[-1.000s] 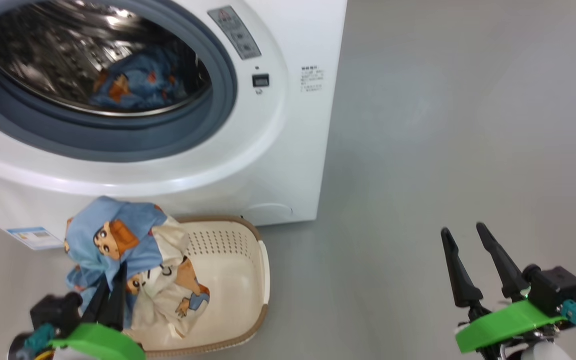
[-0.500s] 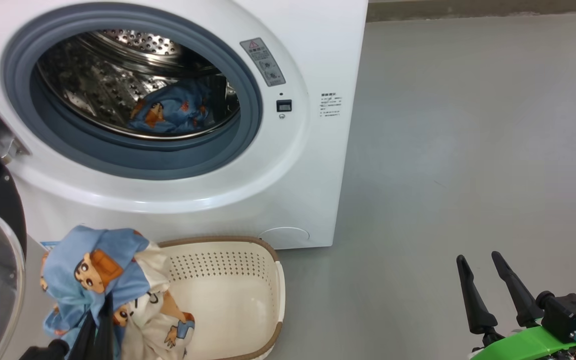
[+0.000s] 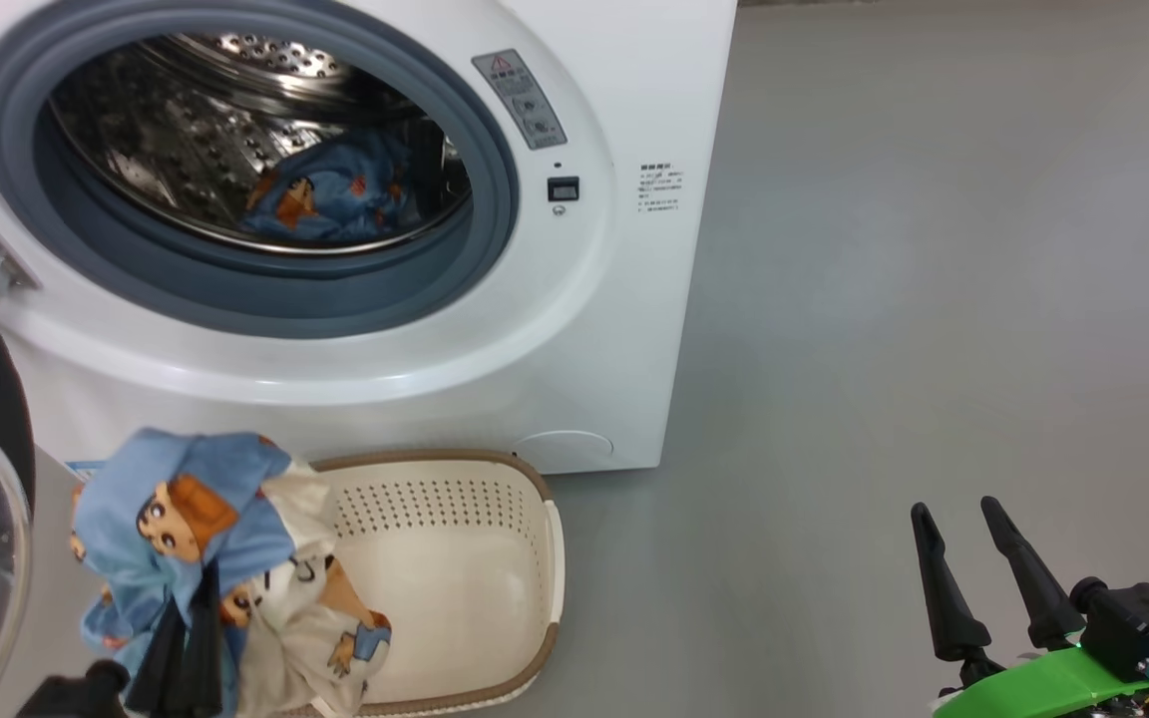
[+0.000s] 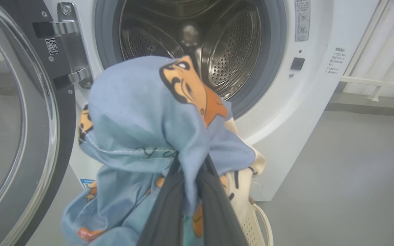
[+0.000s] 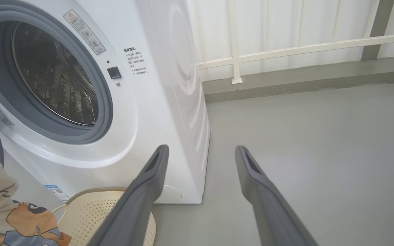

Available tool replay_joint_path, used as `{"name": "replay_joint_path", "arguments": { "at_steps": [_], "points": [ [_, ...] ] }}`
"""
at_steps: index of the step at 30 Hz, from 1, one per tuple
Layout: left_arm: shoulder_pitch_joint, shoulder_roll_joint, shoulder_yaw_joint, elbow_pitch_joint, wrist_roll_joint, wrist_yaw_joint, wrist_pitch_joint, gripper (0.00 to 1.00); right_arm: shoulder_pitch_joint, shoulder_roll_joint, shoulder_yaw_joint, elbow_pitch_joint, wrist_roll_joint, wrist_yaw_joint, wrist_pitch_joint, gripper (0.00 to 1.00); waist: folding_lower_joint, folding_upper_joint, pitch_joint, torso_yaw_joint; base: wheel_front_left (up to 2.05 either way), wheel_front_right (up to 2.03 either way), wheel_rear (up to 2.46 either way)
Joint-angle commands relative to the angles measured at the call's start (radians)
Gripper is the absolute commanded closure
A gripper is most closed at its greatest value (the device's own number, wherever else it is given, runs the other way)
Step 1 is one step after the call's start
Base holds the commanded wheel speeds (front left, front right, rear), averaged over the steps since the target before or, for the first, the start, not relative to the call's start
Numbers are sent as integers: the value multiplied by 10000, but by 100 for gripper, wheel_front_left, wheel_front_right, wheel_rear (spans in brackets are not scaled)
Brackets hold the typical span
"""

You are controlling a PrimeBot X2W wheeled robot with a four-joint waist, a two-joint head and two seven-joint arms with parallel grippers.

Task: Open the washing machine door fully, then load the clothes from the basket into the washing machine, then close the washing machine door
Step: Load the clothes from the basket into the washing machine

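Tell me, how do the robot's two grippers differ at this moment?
The left gripper is shut, its long dark fingers pinching the light blue and cream cartoon-print clothes; the right gripper stands open and holds nothing. The left gripper is by the cream perforated plastic basket; the right gripper is off to the side, above grey floor. Both have two dark tapered fingers.

On the big white boxy front-loading washing machine (image 3: 624, 329), a grey strip sticker (image 3: 520, 98) just right of its grey-blue gasket (image 3: 265, 299) shows a red warning triangle; farther right, small black print (image 3: 661, 187), unreadable; left of the gasket, a QR-code sticker (image 4: 52, 46) on the round black-rimmed door (image 4: 63, 136); below-left, a blue label (image 5: 57, 192), illegible.
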Motion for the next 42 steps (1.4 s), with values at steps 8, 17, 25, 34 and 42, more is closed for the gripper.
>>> {"name": "replay_joint_path", "arguments": {
  "at_steps": [8, 17, 25, 34, 42],
  "points": [
    [-1584, 540, 237, -144, -58, 6, -135, 100, -629, 162, 178, -328, -80, 44, -82, 0, 0, -1, 961, -302, 0, 0, 0],
    [-3940, 1311, 166, 592, -201, 6, -135, 100, -1401, 426, 350, -360, -197, 44, -82, 0, 0, -1, 2155, -699, 0, 0, 0],
    [-6125, 1816, -234, 1853, -395, 6, -135, 100, -1879, 674, 342, -367, -220, 44, -82, 0, 0, -1, 2802, -1125, 0, 0, 0],
    [-8640, 2538, -869, 4264, -529, 6, -111, 100, -2105, 833, 473, -413, -187, 44, -82, 0, 0, -1, 3272, -1619, 0, 0, 0],
    [-10565, 3127, -1436, 6410, -980, 6, 88, 100, -2305, 873, 819, -454, 214, 44, -82, 0, 0, -1, 3749, -2154, 0, 0, 0]
  ]
}}
